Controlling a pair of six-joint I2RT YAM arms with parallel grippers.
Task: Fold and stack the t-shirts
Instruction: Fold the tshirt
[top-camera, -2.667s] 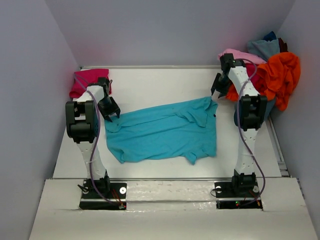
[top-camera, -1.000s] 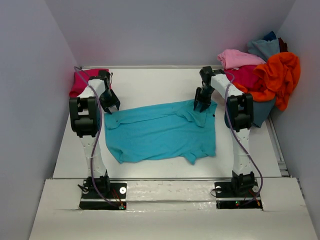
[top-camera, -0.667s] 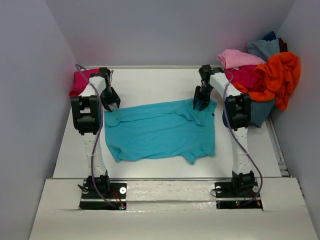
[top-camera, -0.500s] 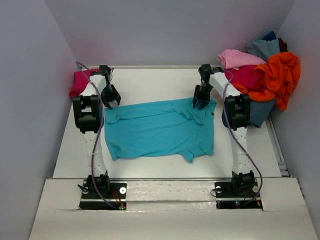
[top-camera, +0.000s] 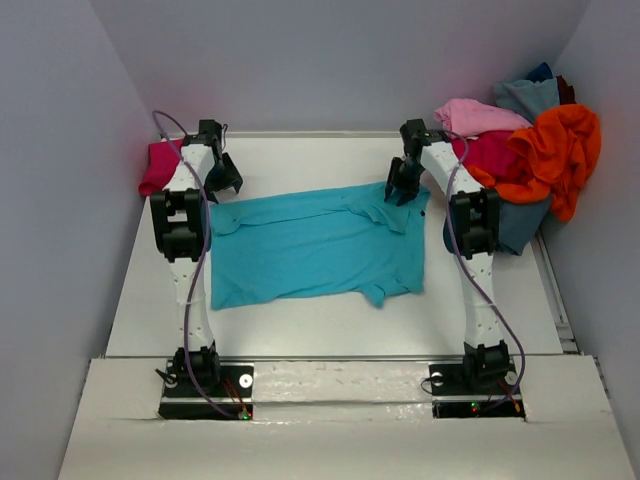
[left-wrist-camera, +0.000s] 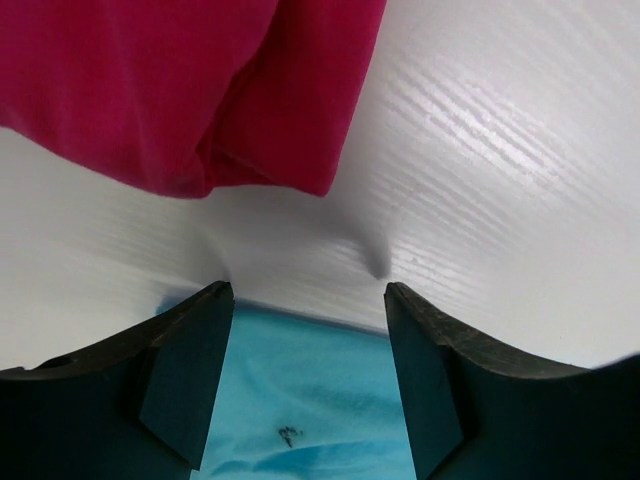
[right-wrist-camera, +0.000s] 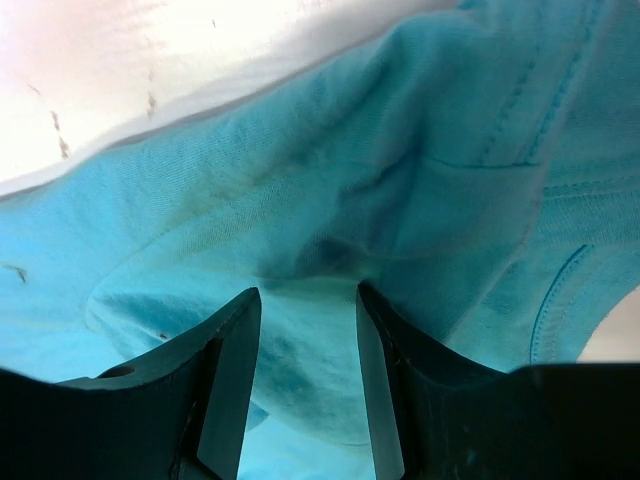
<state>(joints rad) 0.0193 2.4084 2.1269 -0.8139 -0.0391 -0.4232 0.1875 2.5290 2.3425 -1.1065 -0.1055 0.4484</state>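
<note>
**A:** What is hard to make out?

**B:** In the top view both sets of fingers are small but can be made out. The left arm covers part of the magenta t-shirt (top-camera: 160, 165) in the far left corner of the table (top-camera: 300, 160). In the heap at the far right, the crimson t-shirt (top-camera: 490, 151) is mostly buried under the orange t-shirt (top-camera: 562, 145) and the light pink t-shirt (top-camera: 470, 115). Only a bit of the dusty blue t-shirt (top-camera: 525, 97) shows behind them.

**A:** And the turquoise t-shirt (top-camera: 320, 245)?

**B:** It is spread flat mid-table, rumpled near its far right corner. The left gripper (left-wrist-camera: 305, 293) sits at its far left edge, with its fingers (left-wrist-camera: 185, 380) spread wide and the hem lying flat between them (the magenta one is just beyond, apart from the turquoise).

**A:** The right one?

**B:** The right gripper (right-wrist-camera: 305, 293) is at the far right corner, part open over a bunched fold of the turquoise cloth, with creases running in to the fingers. The bottom of both wrist views cuts off the finger bases.
</note>
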